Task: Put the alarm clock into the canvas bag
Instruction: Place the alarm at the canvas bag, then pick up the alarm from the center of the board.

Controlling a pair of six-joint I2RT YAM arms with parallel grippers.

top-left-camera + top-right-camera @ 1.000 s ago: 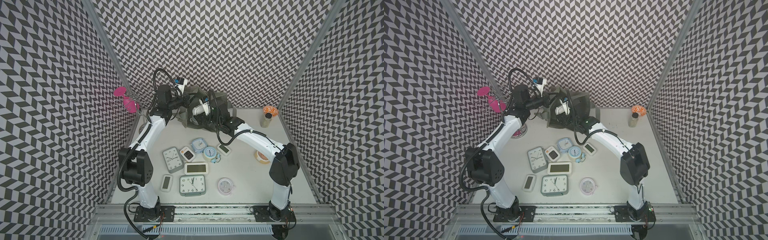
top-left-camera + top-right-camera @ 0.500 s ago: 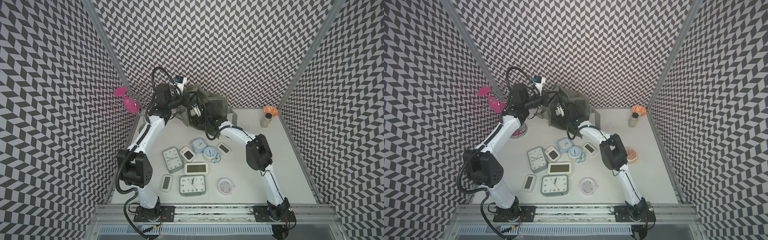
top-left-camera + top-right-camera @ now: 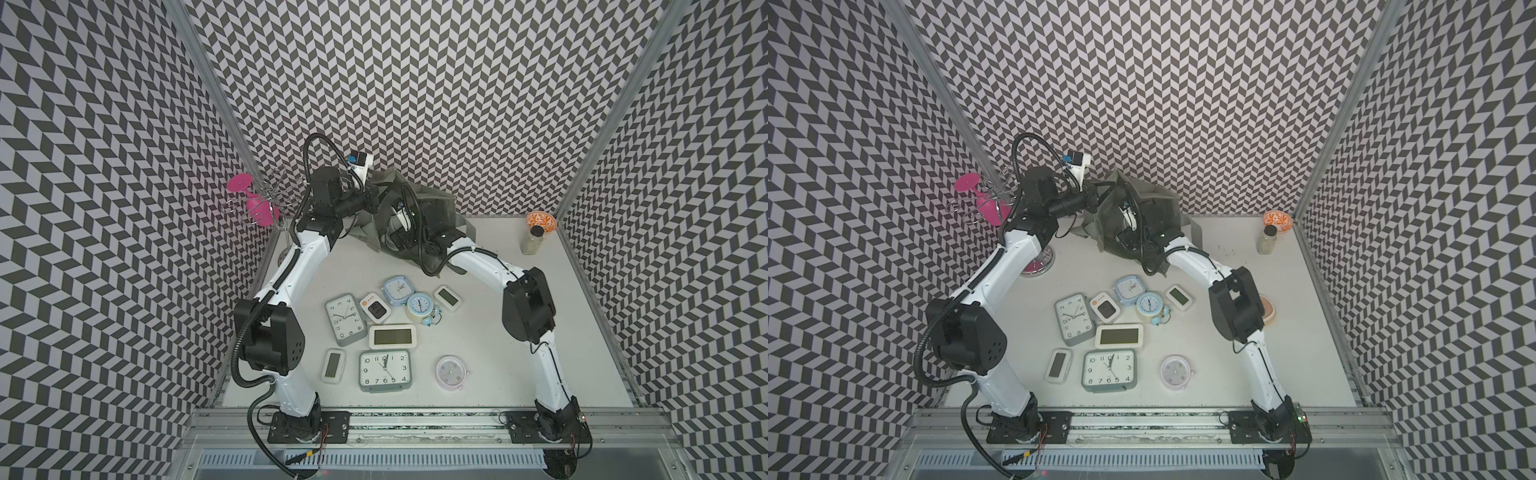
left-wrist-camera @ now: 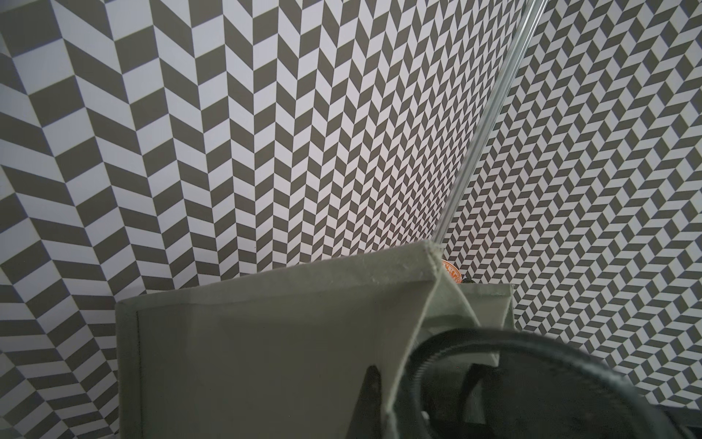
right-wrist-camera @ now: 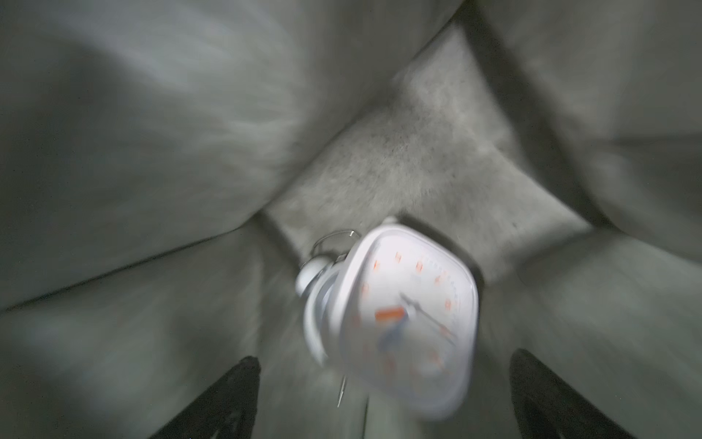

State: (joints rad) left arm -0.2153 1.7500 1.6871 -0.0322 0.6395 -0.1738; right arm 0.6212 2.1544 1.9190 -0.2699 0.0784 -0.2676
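With left gripper (image 3: 374,196) pinched shut on canvas bag (image 3: 436,208) rim, hold mouth wide. Leave alarm clock (image 5: 410,323) loose low inside bag, between spread jaws of right gripper (image 5: 385,357). Lift straight out, clear of fabric folds, without tipping bag over.

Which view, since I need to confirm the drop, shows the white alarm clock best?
The right wrist view: the alarm clock, blurred, white with orange numerals, is inside the canvas bag, between the fingers of the open right tool. Both top views show just the bag, the right arm reaching in; the left wrist view, its outer fabric.
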